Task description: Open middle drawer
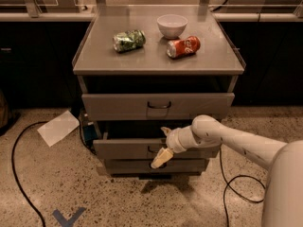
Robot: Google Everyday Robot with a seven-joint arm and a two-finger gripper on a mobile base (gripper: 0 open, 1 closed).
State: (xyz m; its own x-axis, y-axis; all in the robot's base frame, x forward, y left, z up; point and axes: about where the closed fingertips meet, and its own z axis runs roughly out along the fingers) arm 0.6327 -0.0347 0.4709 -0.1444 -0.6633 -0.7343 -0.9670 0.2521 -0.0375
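Observation:
The grey metal cabinet point(158, 63) has three drawers. The middle drawer point(123, 149) is pulled out a little past the drawers above and below it. Its dark wire handle is mostly hidden behind my gripper. My gripper point(162, 145) is against the front panel of the middle drawer, at its centre where the handle is. The white arm point(236, 138) comes in from the lower right. The top drawer point(118, 105) with its dark handle point(158, 105) is nearly closed. The bottom drawer point(128, 166) sits just under the gripper.
On the cabinet top lie a green crumpled can point(129, 40), a white bowl point(172, 25) and a red soda can point(183, 47). A sheet of paper point(58, 127) and black cables point(19, 174) lie on the speckled floor at left. Another cable point(236, 188) is at right.

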